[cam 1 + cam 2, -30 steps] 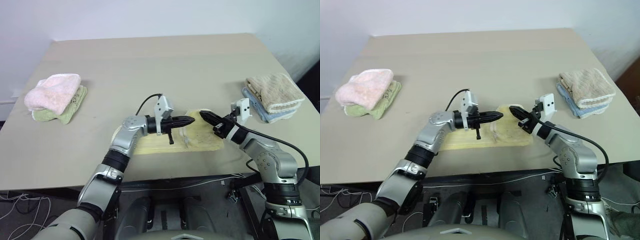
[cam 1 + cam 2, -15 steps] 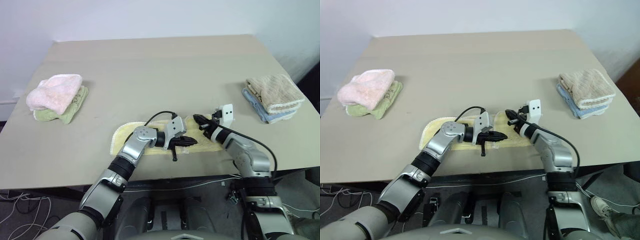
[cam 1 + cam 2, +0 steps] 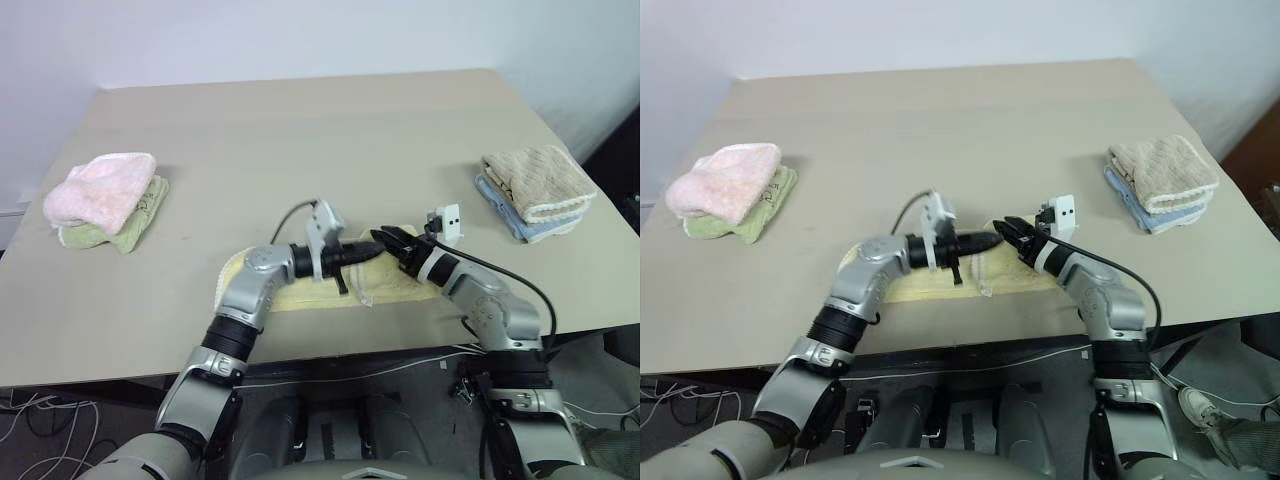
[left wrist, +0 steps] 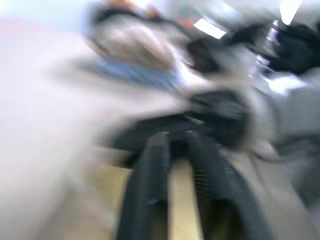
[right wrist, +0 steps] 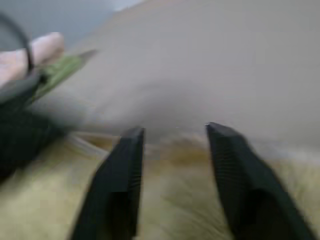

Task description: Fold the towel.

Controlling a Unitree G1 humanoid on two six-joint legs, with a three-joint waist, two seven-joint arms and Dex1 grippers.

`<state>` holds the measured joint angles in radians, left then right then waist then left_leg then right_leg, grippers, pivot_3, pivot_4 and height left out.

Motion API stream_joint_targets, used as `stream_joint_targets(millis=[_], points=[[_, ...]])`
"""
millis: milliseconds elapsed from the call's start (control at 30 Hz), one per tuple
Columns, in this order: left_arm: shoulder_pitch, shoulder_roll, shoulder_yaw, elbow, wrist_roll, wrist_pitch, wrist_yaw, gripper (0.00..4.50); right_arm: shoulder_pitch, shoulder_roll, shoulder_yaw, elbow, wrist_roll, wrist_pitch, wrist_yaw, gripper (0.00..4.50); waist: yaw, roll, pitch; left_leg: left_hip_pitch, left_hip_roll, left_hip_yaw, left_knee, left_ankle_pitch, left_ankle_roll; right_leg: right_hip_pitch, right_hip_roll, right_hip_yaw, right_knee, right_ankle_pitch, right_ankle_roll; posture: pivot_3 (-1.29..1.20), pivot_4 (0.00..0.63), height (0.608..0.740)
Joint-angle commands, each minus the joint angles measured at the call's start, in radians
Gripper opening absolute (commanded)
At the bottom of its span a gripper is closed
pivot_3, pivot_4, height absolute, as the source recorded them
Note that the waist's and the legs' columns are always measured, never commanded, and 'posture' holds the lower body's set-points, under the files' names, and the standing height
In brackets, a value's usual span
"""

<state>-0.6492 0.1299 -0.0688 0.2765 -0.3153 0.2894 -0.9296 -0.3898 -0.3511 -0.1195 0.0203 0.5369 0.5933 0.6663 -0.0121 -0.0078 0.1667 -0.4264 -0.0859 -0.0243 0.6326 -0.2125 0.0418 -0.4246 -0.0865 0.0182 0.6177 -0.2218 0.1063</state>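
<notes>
Towel (image 3: 395,278), pale yellow, lies flat near the front edge of the table (image 3: 300,150), low in the centre of the head views, partly hidden by both arms. A whitish edge shows at its left end, and a small fold of cloth stands up just below the two grippers.

Left gripper (image 3: 372,249) reaches in from the left of the frame, pointing towards the right, over the towel's middle. In its wrist view its two black fingers (image 4: 150,190) stand a little apart with yellow cloth visible between them; nothing is seen pinched there.

Right gripper (image 3: 392,240) comes in from the right of the frame and points left, its tip just beside the left gripper's tip. Its wrist view shows the fingers (image 5: 120,180) partly open above the yellow cloth, with nothing between them. Whether either gripper touches the towel cannot be told.

Farther back, at the left of the frame, a pink fluffy towel (image 3: 95,187) sits on a green folded cloth (image 3: 135,218). At the right of the frame, a beige waffle towel (image 3: 535,178) rests on a light blue folded cloth (image 3: 525,222).
</notes>
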Motion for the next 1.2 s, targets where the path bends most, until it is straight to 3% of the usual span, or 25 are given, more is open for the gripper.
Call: stream_joint_targets(millis=[33, 167, 300, 433, 600, 700, 833, 1100, 1200], points=[[-0.023, 0.036, 0.114, -0.096, -0.083, 0.046, 0.077, 1.93, -0.023, -0.055, 0.01, -0.091, 0.033, 0.03, 0.062, 3.21, -0.001, 0.0, 0.0, 0.0, 0.0, 0.0, 0.0, 0.0, 0.0, 0.0, 0.0, 0.0, 0.0, 0.0, 0.0, 0.0, 0.15, 0.74], [-0.022, 0.11, 0.208, -0.177, -0.158, 0.151, 0.143, 3.22, -0.042, -0.123, 0.041, -0.128, 0.034, 0.055, 0.129, 4.48, 0.001, 0.0, 0.0, 0.0, 0.0, 0.0, 0.0, 0.0, 0.0, 0.0, 0.001, 0.0, 0.0, 0.0, 0.0, 0.0, 0.15, 0.74], [-0.015, 0.251, 0.306, -0.209, -0.126, 0.166, 0.243, 4.48, -0.054, -0.196, 0.077, -0.151, 0.032, 0.057, 0.221, 4.5, -0.001, -0.001, 0.001, 0.0, 0.0, 0.0, 0.0, 0.0, 0.0, 0.0, 0.0, 0.0, 0.0, 0.0, 0.0, 0.0, 0.15, 0.74], [-0.003, 0.347, 0.427, -0.219, -0.16, 0.259, 0.377, 4.48, -0.076, -0.235, 0.104, -0.147, 0.023, 0.047, 0.274, 4.5, 0.001, -0.001, 0.001, 0.0, 0.0, 0.0, -0.001, 0.0, -0.001, -0.001, 0.001, 0.0, 0.0, 0.0, 0.0, 0.0, 0.15, 0.74], [0.111, 0.406, 0.592, -0.355, -0.393, 0.715, 0.495, 4.48, -0.107, -0.241, 0.153, -0.112, -0.053, -0.022, 0.288, 4.5, 0.002, -0.002, 0.001, 0.0, 0.0, 0.0, 0.0, -0.001, -0.002, 0.0, 0.0, 0.0, 0.0, 0.0, 0.0, 0.0, 0.15, 0.74], [0.183, 0.457, 0.656, -0.438, -0.464, 0.988, 0.571, 4.48, -0.123, -0.232, 0.162, -0.08, -0.075, -0.065, 0.299, 4.5, -0.001, -0.003, 0.002, 0.0, 0.0, 0.0, 0.0, -0.001, -0.002, 0.0, 0.0, 0.0, 0.0, 0.0, 0.0, 0.0, 0.15, 0.74], [0.199, 0.441, 0.816, -0.487, -0.577, 1.309, 0.624, 4.48, -0.16, -0.211, 0.164, -0.022, -0.091, -0.097, 0.305, 4.5, 0.001, -0.004, 0.003, 0.0, 0.0, -0.001, 0.001, -0.001, -0.003, -0.001, 0.001, -0.001, 0.002, 0.0, 0.0, 0.0, 0.15, 0.74], [0.504, 0.551, 0.781, -0.53, -1.144, 1.325, 0.834, 4.48, -0.195, -0.186, 0.181, 0.032, -0.11, -0.134, 0.341, 4.5, -0.002, -0.005, 0.003, 0.003, 0.001, 0.0, -0.002, 0.0, -0.004, -0.002, 0.0, 0.001, 0.002, 0.0, -0.001, 0.0, 0.15, 0.74], [0.633, 0.625, 0.669, -0.521, -1.477, 1.146, 1.048, 4.48, -0.196, -0.172, 0.171, 0.027, -0.105, -0.126, 0.334, 4.5, -0.001, -0.005, 0.003, 0.004, 0.001, 0.0, -0.002, 0.0, -0.004, -0.001, -0.001, 0.002, 0.002, -0.002, -0.004, 0.0, 0.15, 0.74]])
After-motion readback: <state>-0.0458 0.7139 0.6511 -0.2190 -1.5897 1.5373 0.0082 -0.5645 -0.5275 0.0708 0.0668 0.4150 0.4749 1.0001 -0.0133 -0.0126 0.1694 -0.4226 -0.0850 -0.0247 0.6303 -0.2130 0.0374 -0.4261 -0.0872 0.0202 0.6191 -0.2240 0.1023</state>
